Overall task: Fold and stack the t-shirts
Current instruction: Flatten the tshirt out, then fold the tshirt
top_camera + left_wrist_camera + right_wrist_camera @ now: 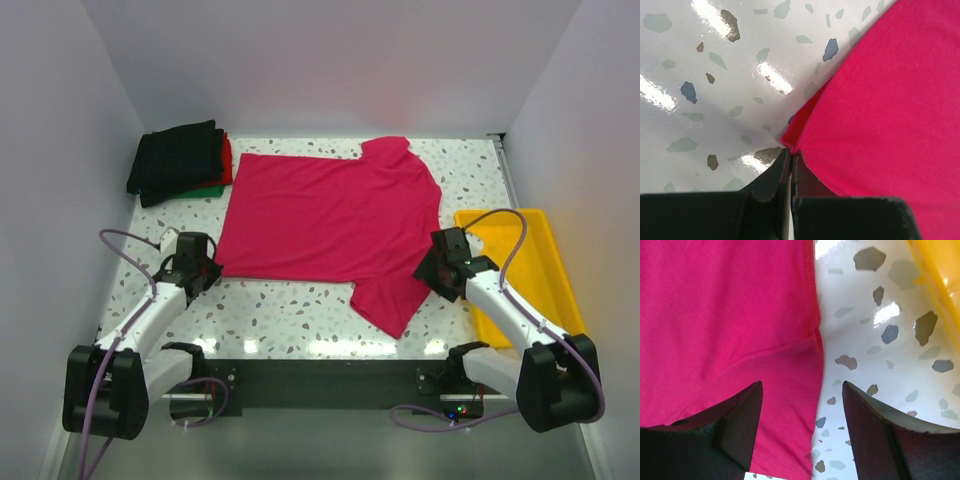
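Observation:
A magenta-pink t-shirt (330, 215) lies spread flat across the middle of the speckled table. My left gripper (205, 270) is shut on its near left bottom corner; the left wrist view shows the jaws (790, 152) pinching the cloth corner (880, 100) at the table. My right gripper (432, 268) is open over the shirt's right edge at the near sleeve; in the right wrist view (801, 387) one finger is over the pink cloth (725, 315) and one over bare table. A stack of folded black, red and green shirts (180, 162) sits at the far left.
A yellow plastic tray (530, 265) lies at the right edge of the table, close to my right arm; its corner shows in the right wrist view (940, 275). White walls close in the table on three sides.

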Controlling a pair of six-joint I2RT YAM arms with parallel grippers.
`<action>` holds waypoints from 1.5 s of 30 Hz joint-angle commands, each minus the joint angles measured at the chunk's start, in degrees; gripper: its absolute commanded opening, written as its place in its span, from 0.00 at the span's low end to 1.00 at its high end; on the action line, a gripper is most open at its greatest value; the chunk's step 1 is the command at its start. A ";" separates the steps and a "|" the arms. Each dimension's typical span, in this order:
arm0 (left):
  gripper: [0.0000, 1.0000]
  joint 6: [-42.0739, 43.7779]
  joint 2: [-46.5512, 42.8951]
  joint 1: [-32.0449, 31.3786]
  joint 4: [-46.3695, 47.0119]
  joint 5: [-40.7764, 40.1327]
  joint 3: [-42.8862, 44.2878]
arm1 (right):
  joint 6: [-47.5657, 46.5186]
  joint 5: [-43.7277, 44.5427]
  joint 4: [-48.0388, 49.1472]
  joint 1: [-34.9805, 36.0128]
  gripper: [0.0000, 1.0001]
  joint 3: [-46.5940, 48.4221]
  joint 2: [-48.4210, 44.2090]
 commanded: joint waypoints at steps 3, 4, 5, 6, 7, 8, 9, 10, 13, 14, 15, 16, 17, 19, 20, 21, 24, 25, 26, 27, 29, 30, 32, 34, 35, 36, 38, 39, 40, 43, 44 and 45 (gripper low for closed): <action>0.00 1.45 -0.83 0.81 0.70 -0.51 0.46 | 6.53 1.86 0.56 2.21 0.66 -5.04 -5.70; 0.00 1.53 -0.75 0.81 0.70 -0.42 0.46 | 7.07 1.86 0.12 2.13 0.65 -5.58 -6.24; 0.00 1.45 -0.75 0.81 0.61 -0.42 0.46 | 7.25 0.39 0.03 2.21 0.64 -6.10 -6.85; 0.00 1.36 -0.75 0.81 0.61 -0.42 0.37 | 7.60 -0.67 -0.06 2.48 0.62 -6.98 -7.90; 0.00 1.44 -0.75 0.81 0.61 -0.50 0.28 | 8.04 -1.55 -0.14 2.91 0.60 -7.42 -8.61; 0.00 1.27 -0.75 0.81 0.70 -0.50 0.20 | 8.56 -2.78 -0.06 4.14 0.59 -8.30 -9.23; 0.00 1.18 -0.75 0.81 0.70 -0.50 0.20 | 9.53 -2.71 -0.32 4.84 0.59 -8.65 -10.36; 0.00 1.09 -0.66 0.81 0.96 -0.42 0.02 | 10.14 -1.84 -0.67 5.72 0.59 -8.92 -10.90; 0.00 0.92 -0.40 0.90 1.40 0.02 -0.33 | 11.29 0.28 -1.11 6.96 0.59 -9.89 -11.08; 0.00 1.01 -0.22 0.90 1.41 0.11 -0.33 | 11.21 0.20 -0.94 6.87 0.59 -9.80 -10.64; 0.00 0.92 -0.13 0.90 1.41 0.20 -0.33 | 11.12 -1.11 -0.68 6.96 0.58 -9.71 -10.20; 0.00 0.92 -0.13 0.90 1.32 0.20 -0.33 | 11.20 -1.91 -0.50 7.13 0.58 -9.63 -9.50; 0.00 0.92 -0.04 0.90 1.32 0.20 -0.33 | 11.73 -2.35 -0.32 8.27 0.57 -9.62 -9.41; 0.00 0.92 -0.22 0.90 1.23 0.11 -0.51 | 13.22 -1.40 -0.67 10.55 0.56 -9.89 -9.41; 0.00 0.92 -0.31 0.90 1.23 0.02 -0.51 | 15.14 -0.95 -0.85 13.44 0.56 -10.32 -9.93; 0.00 0.83 -0.22 0.90 1.40 0.02 -0.51 | 16.12 -0.69 -1.28 14.94 0.56 -10.59 -10.11; 0.00 1.01 0.05 0.90 1.23 -0.15 -0.16 | 19.90 0.45 -3.82 20.48 0.56 -10.94 -10.46; 0.00 1.09 0.31 0.90 1.06 -0.24 0.02 | 20.78 1.07 -4.88 21.71 0.56 -10.86 -10.55; 0.00 1.18 0.40 0.90 0.97 -0.33 0.28 | 22.00 1.51 -5.94 23.64 0.56 -10.59 -10.64; 0.00 1.18 0.57 0.90 0.88 -0.33 0.28 | 22.36 1.69 -7.95 24.53 0.56 -10.42 -10.72; 0.00 1.18 0.57 0.90 0.79 -0.33 0.55 | 23.50 2.13 -9.28 26.37 0.56 -10.42 -11.25; 0.00 1.09 0.66 0.81 0.88 -0.24 0.55 | 23.86 2.04 -9.90 27.25 0.56 -10.68 -11.77; 0.00 1.01 0.66 0.90 0.97 -0.06 0.55 | 25.08 0.82 -9.82 28.39 0.56 -11.11 -12.13; 0.00 1.01 0.66 0.90 0.97 -0.06 0.55 | 26.14 -0.07 -8.68 29.72 0.56 -11.64 -11.78; 0.00 1.01 0.75 0.90 0.97 -0.06 0.46 | 27.28 0.02 -8.15 31.29 0.56 -12.08 -11.43; 0.00 1.18 0.66 0.90 1.05 -0.15 0.29 | 27.81 0.02 -7.10 32.00 0.56 -12.35 -10.73; 0.00 1.18 0.92 0.90 1.58 -0.06 0.02 | 28.69 -0.16 -5.52 33.41 0.56 -13.05 -8.80; 0.00 1.27 1.10 0.90 1.75 0.02 -0.24 | 28.96 -0.68 -3.68 33.59 0.55 -13.23 -8.18; 0.00 1.36 1.36 0.90 1.76 0.02 -0.24 | 29.13 -0.77 -2.88 33.85 0.55 -13.40 -6.96; 0.00 1.62 1.72 0.90 1.84 -0.24 -0.68 | 29.57 -0.16 -1.03 34.03 0.34 -13.58 -6.16; 0.00 1.71 1.72 0.90 1.93 -0.33 -0.86 | 29.75 0.37 -1.37 34.03 0.29 -13.32 -6.42; 0.00 1.88 1.45 0.90 1.93 -0.76 -1.03 | 29.75 1.24 -2.94 34.03 0.21 -13.06 -6.94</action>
